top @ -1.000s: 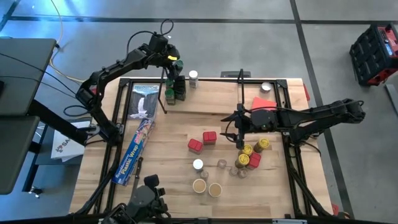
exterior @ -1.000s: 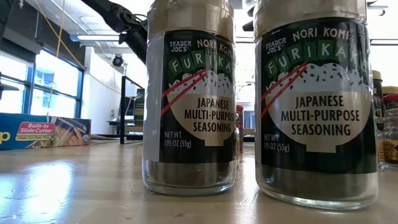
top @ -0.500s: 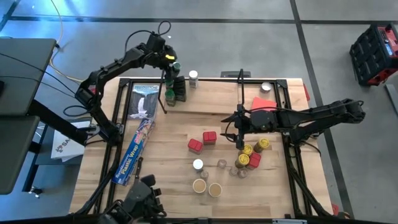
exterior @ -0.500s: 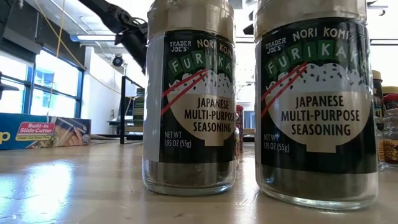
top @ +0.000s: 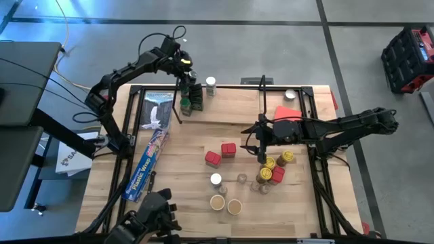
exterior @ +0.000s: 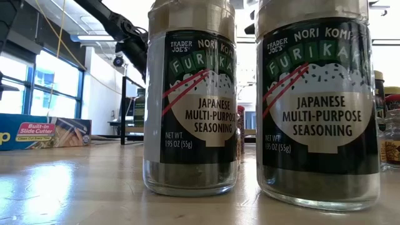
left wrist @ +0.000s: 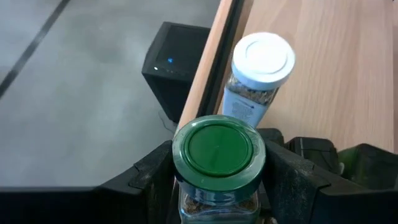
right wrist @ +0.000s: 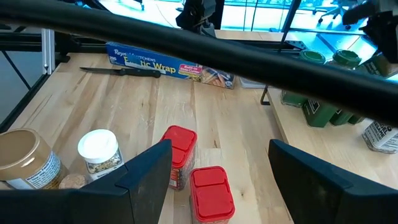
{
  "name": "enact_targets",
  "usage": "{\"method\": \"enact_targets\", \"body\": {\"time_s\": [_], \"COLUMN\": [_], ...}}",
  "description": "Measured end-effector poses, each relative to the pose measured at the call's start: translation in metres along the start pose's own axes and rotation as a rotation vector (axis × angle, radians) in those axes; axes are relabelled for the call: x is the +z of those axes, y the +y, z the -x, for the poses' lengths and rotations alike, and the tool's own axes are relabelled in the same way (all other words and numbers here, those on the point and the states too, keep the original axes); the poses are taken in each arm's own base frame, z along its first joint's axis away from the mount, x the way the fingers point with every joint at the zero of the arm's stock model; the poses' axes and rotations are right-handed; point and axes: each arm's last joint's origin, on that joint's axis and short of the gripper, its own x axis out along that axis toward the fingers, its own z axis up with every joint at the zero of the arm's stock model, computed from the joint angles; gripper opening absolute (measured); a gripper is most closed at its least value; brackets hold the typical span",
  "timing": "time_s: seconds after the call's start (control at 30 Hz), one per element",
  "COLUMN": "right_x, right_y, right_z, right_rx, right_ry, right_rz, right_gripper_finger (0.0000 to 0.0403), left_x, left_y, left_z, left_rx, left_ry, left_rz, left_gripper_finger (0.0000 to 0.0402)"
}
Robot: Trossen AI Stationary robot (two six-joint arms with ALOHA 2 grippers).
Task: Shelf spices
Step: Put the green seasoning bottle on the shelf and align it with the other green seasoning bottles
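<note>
My left gripper [top: 188, 70] is over the far left end of the shelf [top: 237, 112] and is shut on a green-lidded spice jar [left wrist: 219, 155]. A white-lidded jar [left wrist: 261, 68] stands on the shelf board just beyond it. Two more green-lidded jars [top: 190, 103] stand on the board nearby. My right gripper [top: 261, 148] is open and empty above mid-table, beside yellow-lidded jars [top: 277, 163] and red tins [top: 221, 154]. Two tan-lidded jars [top: 226, 203] stand near the front edge; they fill the low view [exterior: 190, 94]. My left gripper pinches the green-lidded jar between its two fingers [left wrist: 155, 171], one on each side of the glass body just under the lid [left wrist: 186, 186]. The jar stands upright, lid up. Its base is hidden, so whether it rests on the shelf cannot be told.
A long blue plastic-wrap box [top: 148, 163] and a dark flat packet [top: 157, 112] lie on the table's left side. A flat red card [top: 288, 112] lies under my right arm. A white-lidded jar [top: 215, 179] and tiny clear jars [top: 241, 179] stand mid-table. Something dark [top: 150, 218] shows at the near edge.
My left gripper has moved down a little with the green-lidded jar, which stays upright. The dark thing at the near edge has also moved leftward.
</note>
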Motion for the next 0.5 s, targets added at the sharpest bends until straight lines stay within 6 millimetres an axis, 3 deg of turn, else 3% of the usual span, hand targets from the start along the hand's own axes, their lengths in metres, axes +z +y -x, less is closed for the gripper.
{"method": "enact_targets", "body": {"time_s": [0.2,0.5], "right_x": [0.0,0.0], "right_y": [0.0,0.0], "right_z": [0.0,0.0], "right_rx": [0.0,-0.001], "right_ry": [0.0,0.0], "right_rz": [-0.016,-0.019], "right_gripper_finger": [0.0261,0.0261], "left_x": [-0.006,-0.008], "left_y": [0.002,0.001], "left_z": [-0.014,-0.014], "left_rx": [-0.021,-0.038], "left_ry": [0.029,0.051], "left_rz": [0.01,0.001], "left_gripper_finger": [0.0198,0.0198]}}
